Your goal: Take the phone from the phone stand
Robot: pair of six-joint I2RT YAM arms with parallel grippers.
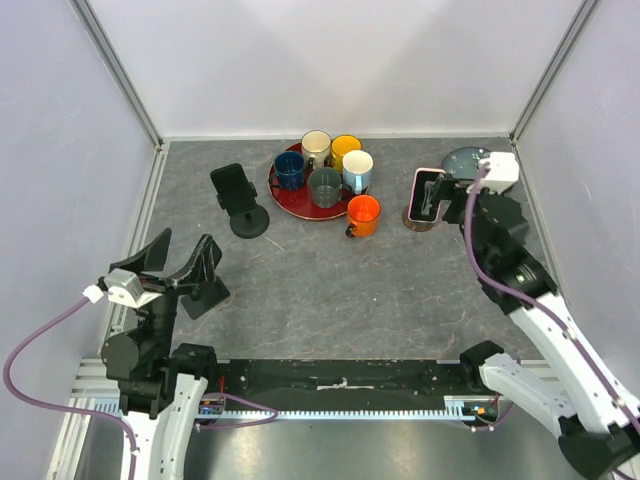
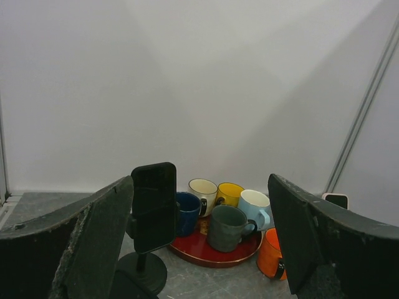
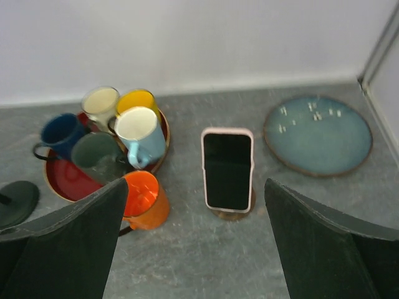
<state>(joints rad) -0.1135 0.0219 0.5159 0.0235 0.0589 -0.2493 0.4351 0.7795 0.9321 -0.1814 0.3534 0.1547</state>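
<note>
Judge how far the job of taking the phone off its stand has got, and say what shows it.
Done: nothing yet. The pink phone sits on its round stand; the black phone is on its black stand. In hand: the right gripper hangs open, lined up with the pink phone, not touching it. The left gripper is open, away from both. Left: grip, lift off.
</note>
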